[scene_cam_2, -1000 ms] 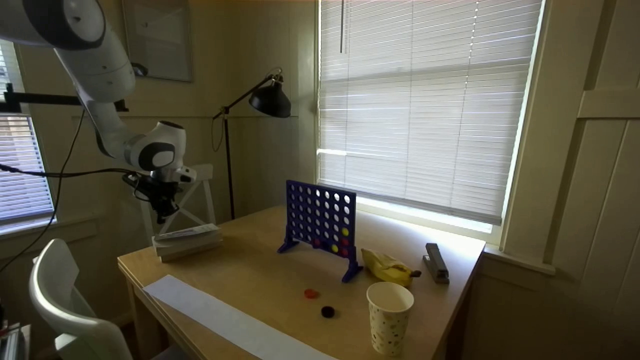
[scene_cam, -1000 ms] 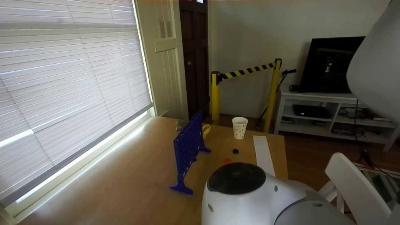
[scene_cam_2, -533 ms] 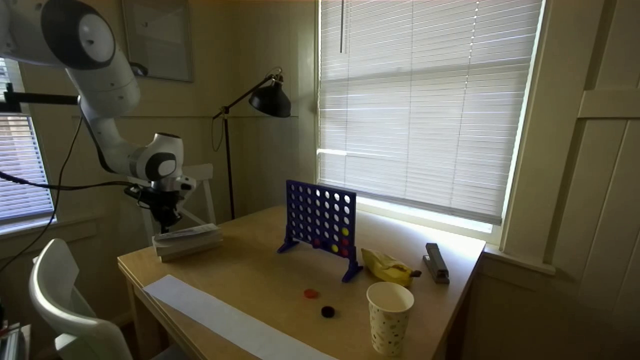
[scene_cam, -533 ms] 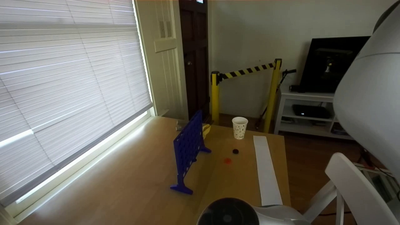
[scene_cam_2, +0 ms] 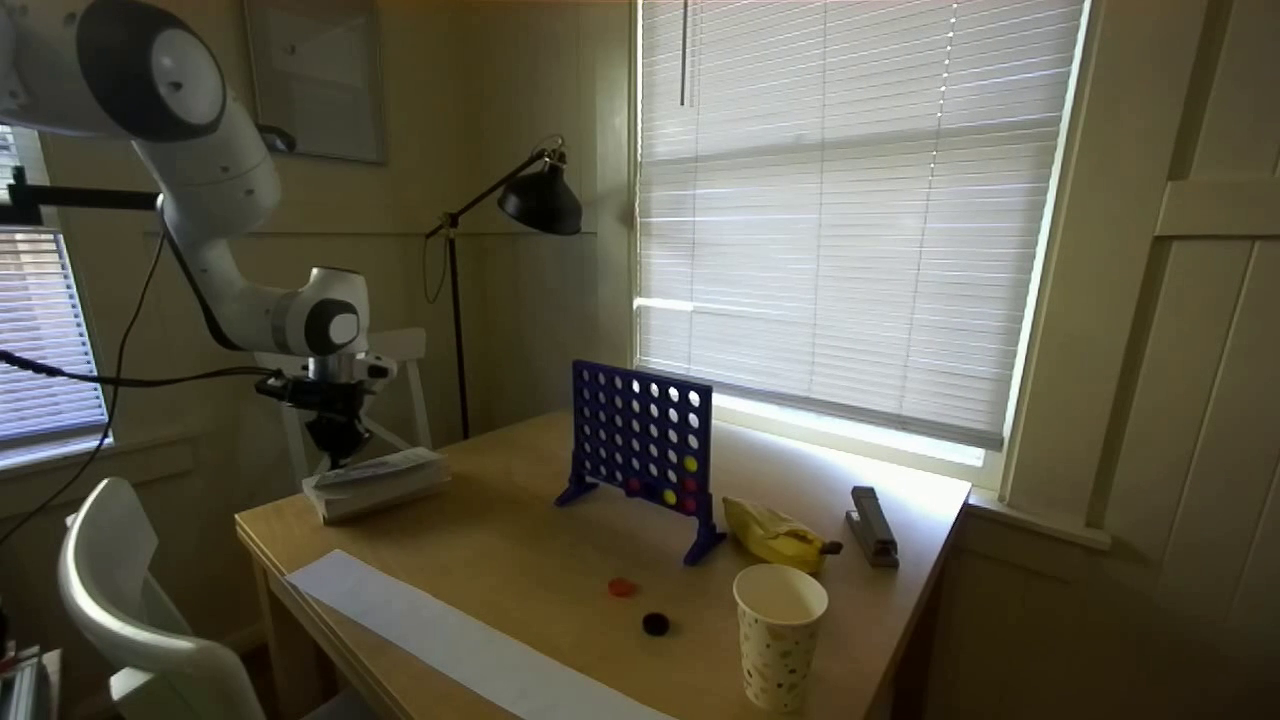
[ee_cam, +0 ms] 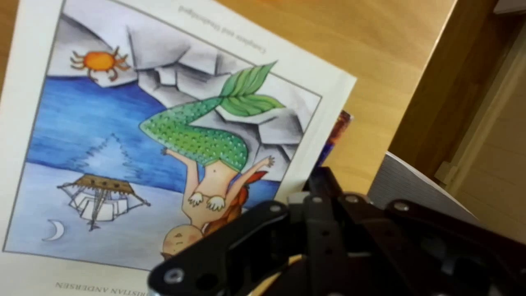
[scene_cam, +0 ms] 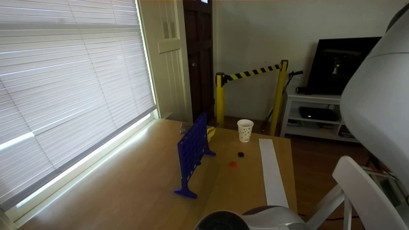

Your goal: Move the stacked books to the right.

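Note:
The stacked books [scene_cam_2: 385, 487] lie flat on the table near its far left corner in an exterior view. In the wrist view the top book [ee_cam: 102, 139] has a white-bordered cover with a mermaid, sea and rocks. A red and blue edge of a lower book [ee_cam: 339, 131] peeks out beneath it. My gripper [scene_cam_2: 338, 462] is low at the far side of the stack, and its tips are partly hidden behind the books there. In the wrist view my gripper [ee_cam: 323, 176] has its fingers together, beside the book's edge, with nothing seen between them.
A blue Connect Four board [scene_cam_2: 640, 435] stands upright on the table [scene_cam_2: 500, 530]. A white strip [scene_cam_2: 450, 630], red disc [scene_cam_2: 621, 588], black disc [scene_cam_2: 655, 624], paper cup [scene_cam_2: 778, 640], banana [scene_cam_2: 775, 535] and stapler [scene_cam_2: 873, 527] lie around it. White chairs [scene_cam: 361, 188] stand at the edges.
The arm came down, bringing the gripper beside the books. Over the last half second the gripper moved slightly right in an exterior view, and the books shifted and turned slightly with it.

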You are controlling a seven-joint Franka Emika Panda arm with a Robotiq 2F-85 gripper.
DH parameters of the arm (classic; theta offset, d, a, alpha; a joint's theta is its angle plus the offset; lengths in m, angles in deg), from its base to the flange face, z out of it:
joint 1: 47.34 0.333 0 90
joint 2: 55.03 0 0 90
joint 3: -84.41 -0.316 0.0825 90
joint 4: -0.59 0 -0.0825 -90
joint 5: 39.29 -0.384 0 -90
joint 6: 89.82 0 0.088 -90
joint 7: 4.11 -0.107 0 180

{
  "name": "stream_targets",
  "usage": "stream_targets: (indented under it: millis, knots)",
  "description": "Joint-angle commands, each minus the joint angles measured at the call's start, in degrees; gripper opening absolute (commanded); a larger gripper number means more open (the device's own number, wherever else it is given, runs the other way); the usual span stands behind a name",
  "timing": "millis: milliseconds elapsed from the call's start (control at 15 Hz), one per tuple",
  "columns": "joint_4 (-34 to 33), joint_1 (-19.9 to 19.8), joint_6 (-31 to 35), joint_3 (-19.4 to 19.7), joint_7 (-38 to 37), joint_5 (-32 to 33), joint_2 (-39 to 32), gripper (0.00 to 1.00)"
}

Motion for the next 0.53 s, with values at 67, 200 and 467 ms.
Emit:
stream_targets:
  millis: [67, 200, 467]
  knots:
    - [-1.6, 0.6, -5.6, 1.4, -1.6, 3.8, -0.8, 0.0]
    - [-1.9, 0.0, -6.1, 0.6, -0.8, 3.3, -0.8, 0.0]
    - [-2.4, 0.1, -3.1, -0.6, -0.5, 2.8, 0.4, 0.0]
